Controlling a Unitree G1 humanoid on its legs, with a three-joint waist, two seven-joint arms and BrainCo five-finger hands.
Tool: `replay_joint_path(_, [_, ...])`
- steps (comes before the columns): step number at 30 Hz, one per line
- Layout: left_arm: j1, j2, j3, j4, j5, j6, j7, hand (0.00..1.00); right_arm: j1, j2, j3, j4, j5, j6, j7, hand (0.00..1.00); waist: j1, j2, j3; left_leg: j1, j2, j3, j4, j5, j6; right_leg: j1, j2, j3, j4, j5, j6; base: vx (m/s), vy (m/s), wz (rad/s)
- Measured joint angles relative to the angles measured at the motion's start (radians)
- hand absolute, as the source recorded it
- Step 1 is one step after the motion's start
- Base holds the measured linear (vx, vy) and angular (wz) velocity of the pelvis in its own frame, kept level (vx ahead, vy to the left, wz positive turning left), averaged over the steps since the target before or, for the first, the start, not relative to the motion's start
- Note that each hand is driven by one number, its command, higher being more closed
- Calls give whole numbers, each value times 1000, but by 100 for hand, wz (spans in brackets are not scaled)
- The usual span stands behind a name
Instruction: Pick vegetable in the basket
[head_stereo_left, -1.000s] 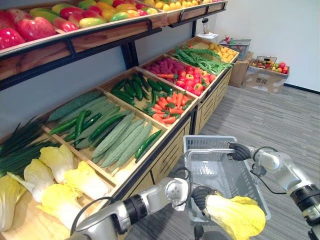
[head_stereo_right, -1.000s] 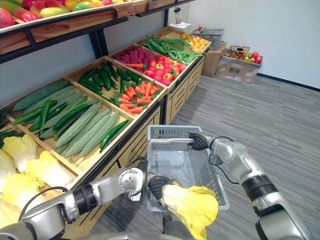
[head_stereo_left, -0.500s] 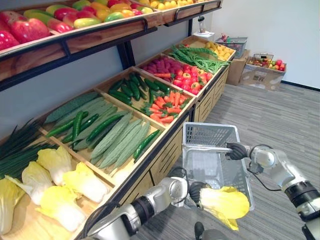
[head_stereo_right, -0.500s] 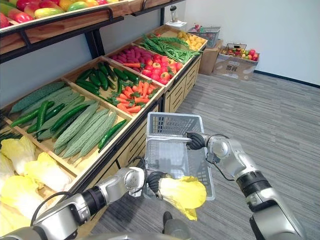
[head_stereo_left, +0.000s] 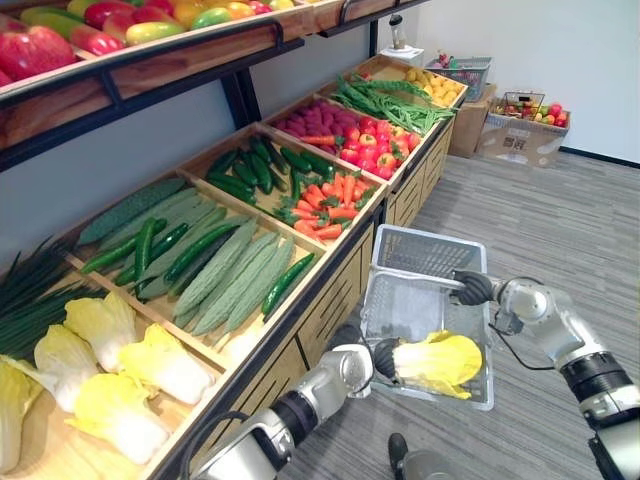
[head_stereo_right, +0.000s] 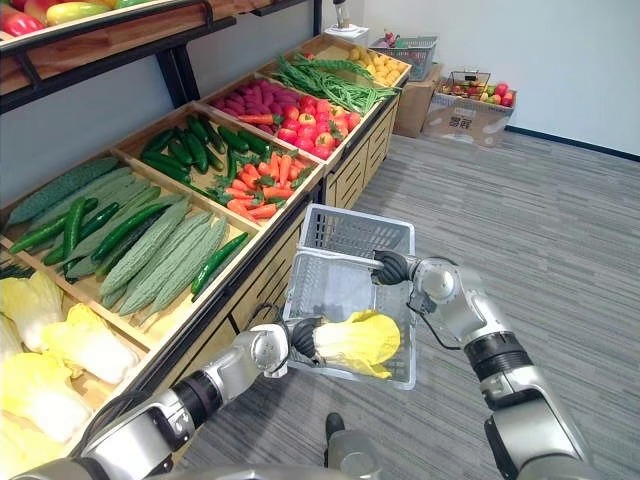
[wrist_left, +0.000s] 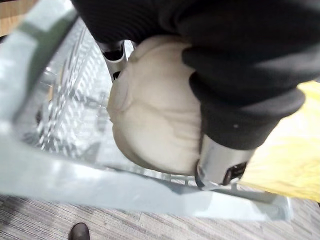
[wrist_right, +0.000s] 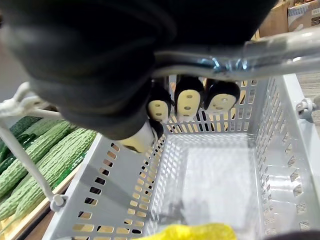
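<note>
My left hand (head_stereo_left: 385, 357) is shut on a yellow-leaved cabbage (head_stereo_left: 438, 363) by its pale stem end (wrist_left: 150, 125). It holds the cabbage inside the near end of a grey plastic basket (head_stereo_left: 432, 252), just over the rim. My right hand (head_stereo_left: 472, 288) is shut on the basket's metal handle (wrist_right: 240, 60) and carries the basket beside the vegetable stand. The basket's floor (wrist_right: 220, 185) past the cabbage is bare.
The wooden stand (head_stereo_left: 330, 290) on my left holds cabbages (head_stereo_left: 120, 350), bitter gourds, cucumbers (head_stereo_left: 250, 170), carrots (head_stereo_left: 335, 195), beans and red fruit in bins. Boxes and a basket of produce (head_stereo_left: 520, 125) sit by the far wall. Grey floor lies to the right.
My left hand has brought the cabbage over the basket's near rim and down into the basket. The basket has shifted slightly and the camera has moved.
</note>
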Motion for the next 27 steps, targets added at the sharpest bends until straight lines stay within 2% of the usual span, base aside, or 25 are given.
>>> replay_joint_path(8, [-8, -54, 85, 27, -1, 77, 144, 100, -18, 30, -16, 26, 3, 20, 0, 100, 0, -7, 13, -1, -4, -6, -1, 1, 1, 0, -3, 3, 0, 2, 3, -4, 4, 0])
replay_joint_path(12, [-30, -82, 117, 46, 2, 114, 174, 100, -27, 32, -16, 51, 4, 23, -1, 100, -2, -12, 35, -12, -9, -24, -1, 2, 4, 0, -9, 1, -1, 6, 6, -20, 9, 7])
replay_joint_path(17, [-35, -88, 141, 60, 33, 148, 176, 100, -41, 33, -17, 79, 26, 26, -1, 100, -1, -14, 47, -15, -9, -27, 0, 3, 5, -2, -10, 2, -4, 7, 7, -52, 28, 2])
replay_joint_path(18, [-37, -90, 151, 73, 44, 156, 176, 0, -41, 33, -17, 79, 34, 28, -1, 100, -2, -15, 48, -15, -10, -27, 0, 3, 5, -2, -9, 2, -4, 7, 8, -41, 30, -1])
replay_joint_path(27, [-66, -81, 166, 81, 80, 176, 169, 0, -64, 34, -22, 79, 44, 34, -9, 100, -1, -20, 67, -19, -10, -27, 0, 2, 5, -2, -9, 6, -11, 13, 8, -44, 29, 0])
